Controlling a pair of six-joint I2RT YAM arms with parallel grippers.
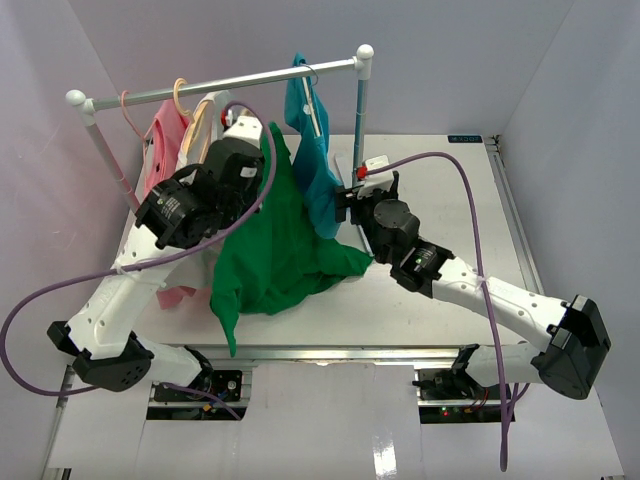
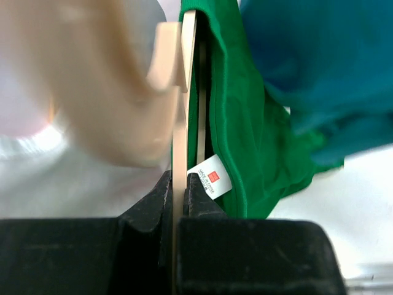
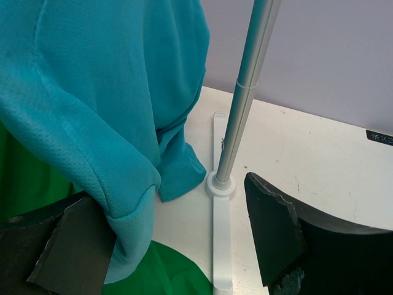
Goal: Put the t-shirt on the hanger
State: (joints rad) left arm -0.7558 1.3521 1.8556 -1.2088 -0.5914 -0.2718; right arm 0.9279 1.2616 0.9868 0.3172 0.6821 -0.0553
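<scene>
Bright green short-sleeved cloth t-shirt (image 1: 285,245) hanging from high up, close to the end of the left arm and just under the long grey rail of the white clothes rack (image 1: 220,82). Lower part of it spread in folds on the flat white table (image 1: 440,200), between the two arms.

Left gripper (image 2: 178,184) pressed together, pinching one thin flat arm of the pale beige wood-coloured hanger (image 2: 184,92). In the left wrist view, seen edge-on and upright. Green cloth touching the right side of this hanger, with a small white label with a red square (image 2: 210,178) just beside the right finger. Impossible to tell whether the hanger is already inside the neck opening. To the left, a large beige blur, too close to the camera to name.

Right gripper (image 3: 175,215) high above the table, near the upright grey post (image 3: 241,104) of the rack, at the right edge of the green cloth. Spread wide and pinching nothing. Sleeve of a teal-blue mesh t-shirt (image 3: 104,104) hanging down against its left finger (image 3: 67,246), with some green cloth lower, between the fingers.

On the rail too, far to the left, a pink shirt (image 1: 160,150).
</scene>
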